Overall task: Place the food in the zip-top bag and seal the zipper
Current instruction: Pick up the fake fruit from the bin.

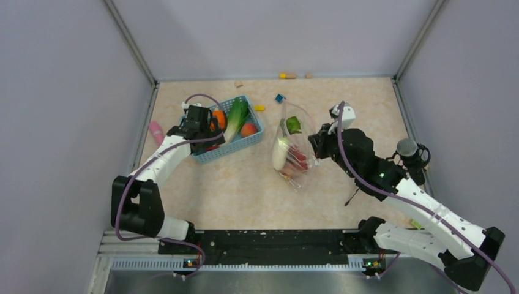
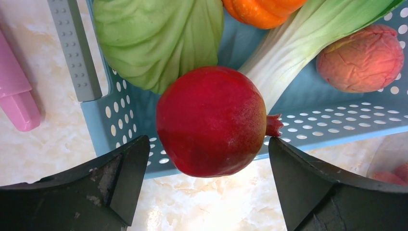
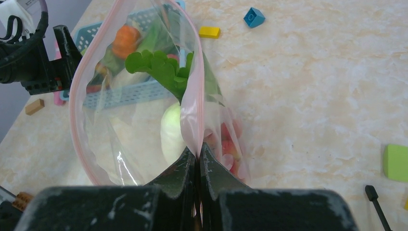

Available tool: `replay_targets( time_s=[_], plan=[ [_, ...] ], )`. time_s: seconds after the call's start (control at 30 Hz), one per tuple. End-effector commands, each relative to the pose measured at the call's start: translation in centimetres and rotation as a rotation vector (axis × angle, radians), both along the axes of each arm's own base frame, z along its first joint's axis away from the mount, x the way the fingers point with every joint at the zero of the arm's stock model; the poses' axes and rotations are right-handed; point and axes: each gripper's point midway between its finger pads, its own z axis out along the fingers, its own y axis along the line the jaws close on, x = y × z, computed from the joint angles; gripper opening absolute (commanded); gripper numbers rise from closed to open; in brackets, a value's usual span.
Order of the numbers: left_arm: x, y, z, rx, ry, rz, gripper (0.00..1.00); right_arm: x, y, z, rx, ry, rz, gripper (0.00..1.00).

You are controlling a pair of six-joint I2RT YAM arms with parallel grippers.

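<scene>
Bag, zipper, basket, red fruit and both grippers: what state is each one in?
bag: mouth open, partly filled.
zipper: unsealed, pinched at one spot.
basket: holds several foods.
red fruit: loose, at the basket wall.
left gripper: open around the red fruit.
right gripper: shut on the zipper.

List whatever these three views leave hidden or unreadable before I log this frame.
- Top view: the left gripper hides most of the red fruit beneath it.
- Left wrist view: the orange fruit is cut off by the top edge, the pink stick by the left edge.
- Right wrist view: the right gripper hides the bottom of the zip-top bag; film blurs the reddish pieces inside; the right edge cuts the green block.
</scene>
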Motion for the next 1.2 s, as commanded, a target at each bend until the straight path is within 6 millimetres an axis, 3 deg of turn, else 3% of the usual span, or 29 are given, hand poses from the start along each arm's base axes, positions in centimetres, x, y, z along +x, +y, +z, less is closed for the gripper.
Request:
replay_targets(
  time_s=[0.0,0.4,0.57,0.77,1.0,1.17],
  plan=[
    [1.3,0.3,0.5,0.014,-0.035,0.003,0.98,0.6,0.1,1.2,0.013,-0.027,-0.001,0.00],
    [1.7,0.1,1.0,0.007,-0.049,-0.007,0.79,0.8,0.2,0.7,0.000,-0.016,-0.004,0.00],
    [1.4,-0.4,1.6,-0.014,-0.029,-0.030,0.60,0.8,0.2,0.7,0.002,-0.017,-0.001,0.00],
    [1.3,-0.6,3.1,-0.029,-0.064,-0.036,0.47,0.7,0.2,0.7,0.005,-0.017,0.000,0.00],
    [1.2,-2.5,7.3,-0.119,-0.172,-0.129,0.40,0.5,0.2,0.9,0.011,-0.018,0.005,0.00],
    [0.1,-6.4,12.9,-0.285,-0.316,-0.323,0.36,0.4,0.3,0.9,0.018,-0.018,0.012,0.00]
  ],
)
